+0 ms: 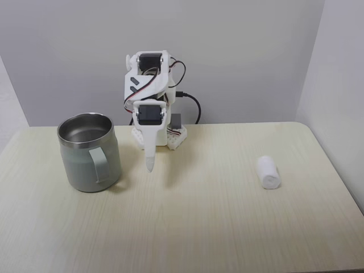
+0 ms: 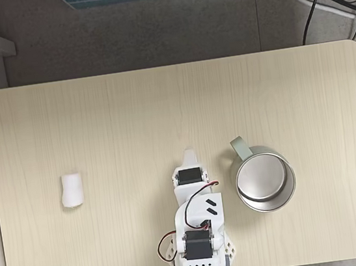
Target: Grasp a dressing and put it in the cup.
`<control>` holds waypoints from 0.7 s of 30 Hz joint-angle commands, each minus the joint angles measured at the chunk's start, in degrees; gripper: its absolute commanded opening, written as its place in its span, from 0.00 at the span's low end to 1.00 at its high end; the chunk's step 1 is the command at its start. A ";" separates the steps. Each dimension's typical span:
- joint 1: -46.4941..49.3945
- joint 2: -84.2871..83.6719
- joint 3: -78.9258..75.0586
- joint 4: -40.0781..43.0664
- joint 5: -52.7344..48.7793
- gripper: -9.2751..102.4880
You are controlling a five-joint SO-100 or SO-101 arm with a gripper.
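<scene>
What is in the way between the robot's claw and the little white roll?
Nothing visible. Bare table lies between the gripper and the roll. The cup stands on the gripper's other side.

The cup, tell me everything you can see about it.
The cup is a large pale grey-green mug with a shiny steel rim and lining and a matching loop handle. It stands upright on the light wood table, and its inside looks empty from above. Nothing touches it but the table. The claw hangs close beside it, apart from it.
</scene>
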 commanded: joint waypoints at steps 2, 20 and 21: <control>-1.49 -0.09 -0.26 -2.02 1.14 0.08; -3.08 -0.09 8.61 2.64 -1.58 0.08; -4.92 0.79 12.30 4.31 -2.46 0.08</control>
